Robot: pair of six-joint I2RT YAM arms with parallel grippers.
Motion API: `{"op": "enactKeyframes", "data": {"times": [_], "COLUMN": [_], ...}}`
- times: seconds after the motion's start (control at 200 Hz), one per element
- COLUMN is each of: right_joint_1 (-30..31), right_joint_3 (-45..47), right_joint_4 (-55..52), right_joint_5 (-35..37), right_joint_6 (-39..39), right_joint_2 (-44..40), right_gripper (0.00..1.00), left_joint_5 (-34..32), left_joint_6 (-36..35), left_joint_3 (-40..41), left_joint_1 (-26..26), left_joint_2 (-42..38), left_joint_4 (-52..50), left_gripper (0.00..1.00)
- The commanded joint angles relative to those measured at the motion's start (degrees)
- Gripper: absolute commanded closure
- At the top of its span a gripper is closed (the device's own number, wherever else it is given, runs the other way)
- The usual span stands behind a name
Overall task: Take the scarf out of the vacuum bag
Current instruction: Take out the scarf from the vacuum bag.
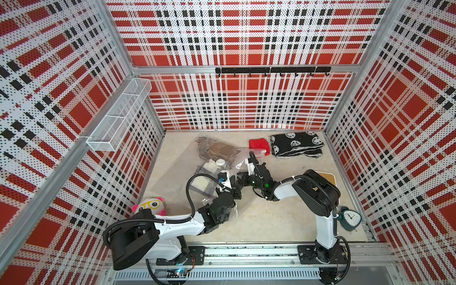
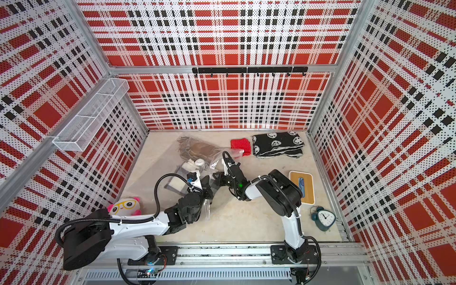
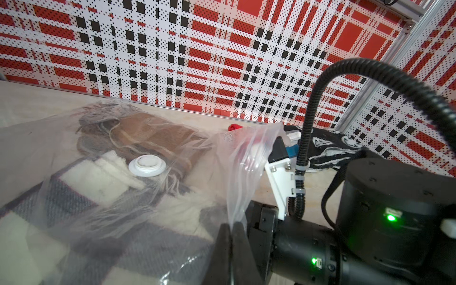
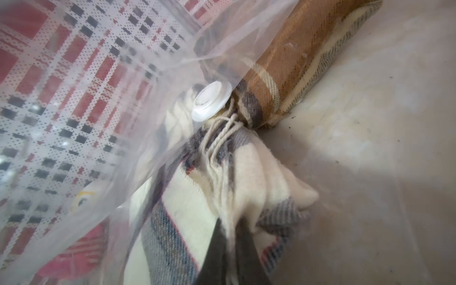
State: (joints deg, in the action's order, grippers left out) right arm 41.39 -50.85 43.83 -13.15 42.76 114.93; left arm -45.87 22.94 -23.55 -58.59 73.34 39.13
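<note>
Extraction has barely begun, I judge: my left gripper [image 3: 230, 237] clamps the mouth of the vacuum bag [image 3: 241, 158] on the table [image 1: 271, 217], while my right gripper [image 4: 230, 246], reaching inside, nips the cream-checked scarf [image 4: 259, 197], all of it inside the bag.

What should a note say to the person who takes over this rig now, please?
Left end effector: shut on the bag at its mouth edge, holding it up.
Right end effector: in the bag's mouth, at the cream scarf; grip unclear.
Things: the cream scarf and a brown scarf lie inside the bag on the table.
Done: the bag is open.
Left: grip the cream scarf firmly and pull it out through the mouth.
</note>
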Motion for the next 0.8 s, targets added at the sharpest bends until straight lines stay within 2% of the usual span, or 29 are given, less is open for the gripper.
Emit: {"op": "enactKeyframes", "data": {"times": [0.0, 0.05, 0.175, 0.19, 0.225, 0.235, 0.371, 0.536, 0.561, 0.596, 0.656, 0.797], "right_joint_1": [0.01, 0.01, 0.36, 0.44, 0.86, 0.93, 1.75, 3.02, 3.24, 3.35, 3.17, 1.78], "right_joint_3": [2.38, 2.94, 5.82, 6.38, 7.66, 8.10, 13.51, 21.20, 21.95, 23.02, 25.19, 24.49], "right_joint_4": [2.57, 1.54, 0.68, 0.69, 0.83, 0.84, 1.98, 6.52, 6.56, 7.79, 11.30, 7.10], "right_joint_5": [-1.14, -0.61, 3.35, 3.95, 5.92, 6.55, 12.74, 18.31, 19.60, 19.09, 13.80, 14.59], "right_joint_6": [-1.20, -1.89, -3.61, -3.92, -4.63, -4.78, -5.25, -10.58, -13.53, -15.92, -18.96, -15.95], "right_joint_2": [-3.40, -4.96, -9.50, -10.04, -11.19, -11.57, -17.92, -25.54, -26.26, -27.49, -28.95, -28.13], "right_gripper": [0.59, 0.46, 0.27, 0.22, 0.02, 0.00, 0.00, 0.00, 0.00, 0.00, 0.00, 0.00], "left_joint_5": [-1.15, -0.77, -0.46, -0.38, -0.19, -0.23, -0.76, -0.65, -0.62, -0.50, -0.50, -0.31], "left_joint_6": [0.62, 0.49, 1.14, 1.14, 1.25, 1.32, 1.85, 2.33, 2.52, 2.64, 2.73, 2.31], "left_joint_3": [2.34, 3.41, 5.71, 5.93, 6.37, 6.51, 8.18, 8.53, 8.52, 8.37, 8.02, 7.61], "left_joint_1": [-0.36, -0.78, -0.78, -0.68, -0.65, -0.65, -0.73, -0.57, -0.56, -0.56, -0.51, -0.65], "left_joint_2": [-1.27, -2.03, -3.45, -3.58, -3.63, -3.68, -3.91, -3.10, -3.01, -2.60, -1.95, -0.69], "left_joint_4": [0.27, 1.02, 2.63, 2.86, 3.15, 3.21, 4.76, 5.20, 5.22, 5.23, 5.20, 6.62], "left_gripper": [1.00, 1.00, 1.00, 1.00, 1.00, 1.00, 1.00, 1.00, 1.00, 1.00, 1.00, 1.00]}}
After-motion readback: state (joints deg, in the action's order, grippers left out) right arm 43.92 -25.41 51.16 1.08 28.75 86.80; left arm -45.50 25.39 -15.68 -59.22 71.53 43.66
